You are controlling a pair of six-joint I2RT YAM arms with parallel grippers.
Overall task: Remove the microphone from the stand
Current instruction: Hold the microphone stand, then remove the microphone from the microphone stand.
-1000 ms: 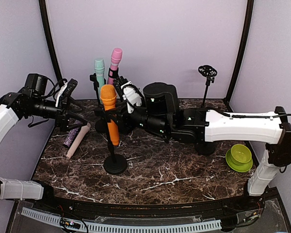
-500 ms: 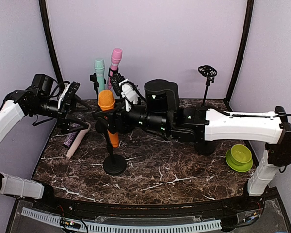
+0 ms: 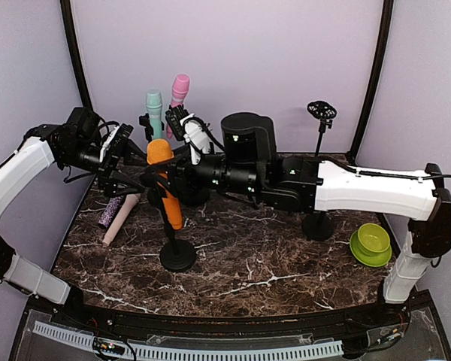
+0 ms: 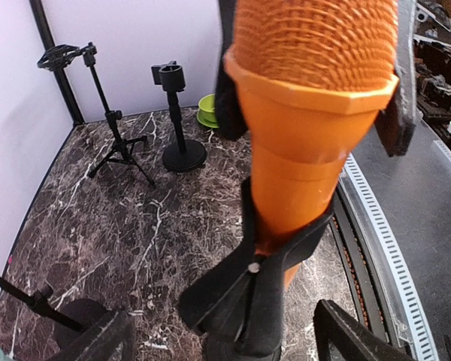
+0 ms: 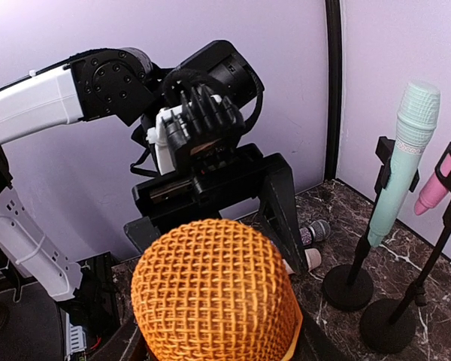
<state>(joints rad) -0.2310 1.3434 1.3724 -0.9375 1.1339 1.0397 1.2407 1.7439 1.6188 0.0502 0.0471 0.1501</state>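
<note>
An orange microphone (image 3: 165, 188) sits tilted in the black clip (image 4: 264, 274) of a round-based stand (image 3: 179, 254). My right gripper (image 3: 164, 167) reaches in from the right, its fingers (image 4: 227, 83) pressed on either side of the mesh head (image 5: 214, 293); it is shut on the head. My left gripper (image 3: 137, 180) comes from the left and is open. Its fingertips (image 4: 349, 335) straddle the stand just under the clip with gaps on both sides. In the right wrist view the left gripper (image 5: 210, 188) faces me behind the head.
At the back stand a mint microphone (image 3: 154, 105) and a pink one (image 3: 180, 86) on their stands. A glitter microphone (image 3: 111, 212) and a pale one (image 3: 122, 216) lie at the left. An empty tripod holder (image 3: 321, 111), a round stand base (image 3: 318, 226) and a green bowl (image 3: 371, 242) are on the right.
My left gripper has swung right, up to the stand. My right gripper has opened, slid from the handle up to the head, and closed there. The microphone's head has shifted slightly left.
</note>
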